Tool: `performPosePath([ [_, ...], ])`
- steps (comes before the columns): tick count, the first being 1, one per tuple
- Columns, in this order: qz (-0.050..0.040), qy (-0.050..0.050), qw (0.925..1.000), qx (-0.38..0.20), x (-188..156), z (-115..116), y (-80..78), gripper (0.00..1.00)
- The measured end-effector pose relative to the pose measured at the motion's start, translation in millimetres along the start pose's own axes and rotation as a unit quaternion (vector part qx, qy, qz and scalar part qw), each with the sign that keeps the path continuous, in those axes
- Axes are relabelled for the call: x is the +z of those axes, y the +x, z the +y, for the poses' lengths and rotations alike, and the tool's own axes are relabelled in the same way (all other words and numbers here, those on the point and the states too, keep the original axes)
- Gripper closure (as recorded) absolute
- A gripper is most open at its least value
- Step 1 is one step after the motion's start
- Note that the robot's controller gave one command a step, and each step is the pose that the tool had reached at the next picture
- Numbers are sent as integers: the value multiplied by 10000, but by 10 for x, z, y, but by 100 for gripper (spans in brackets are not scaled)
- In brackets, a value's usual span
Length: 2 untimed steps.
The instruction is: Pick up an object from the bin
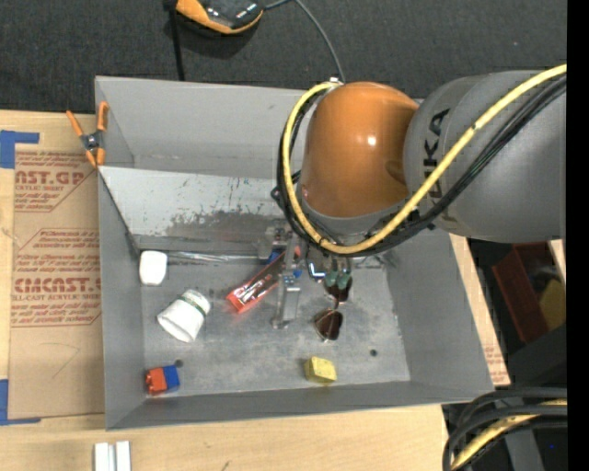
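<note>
Gripper (287,308) is hanging low over the bin (120,198) floor, roughly at centre, under the orange wrist cover (354,152). Can't tell how far it's open, the wrist is blocking most of it. Nothing visibly held.

Nearest things:
- red flat packet (252,291) is lying tilted just at the gripper's 9 o'clock. Can't tell if they're touching.
- dark sunglasses (330,317) are lying just at its 5 o'clock.

Rest of the bin, clock from centre:
- small white cylinder (153,267) is sitting at 9, against the left wall.
- white cup (184,315) is lying on its side at 8.
- red-and-blue block (163,379) is sitting at 7, in the near-left corner.
- yellow lump (320,370) is sitting at 5 to 6, near the front wall.

Surface: the grey metal floor is showing heavy scuffing and scratches, worst at 12 where the back wall is sloping down into it.

Room: the bin is sitting on a light wooden table (276,446). Dark surface behind at 12, with an orange-and-black device (219,13) lying on it and a black cable (317,37) running off it.
</note>
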<state>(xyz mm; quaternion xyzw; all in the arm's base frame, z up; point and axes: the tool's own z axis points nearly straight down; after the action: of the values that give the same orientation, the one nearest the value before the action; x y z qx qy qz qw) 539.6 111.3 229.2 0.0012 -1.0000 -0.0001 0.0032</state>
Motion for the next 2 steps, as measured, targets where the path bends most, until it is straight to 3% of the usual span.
performPosePath([
  [1,-40,-6,10000,10,-46,-6,-16,0],
  [2,-64,-13,10000,-26,497,-76,-181,0],
])
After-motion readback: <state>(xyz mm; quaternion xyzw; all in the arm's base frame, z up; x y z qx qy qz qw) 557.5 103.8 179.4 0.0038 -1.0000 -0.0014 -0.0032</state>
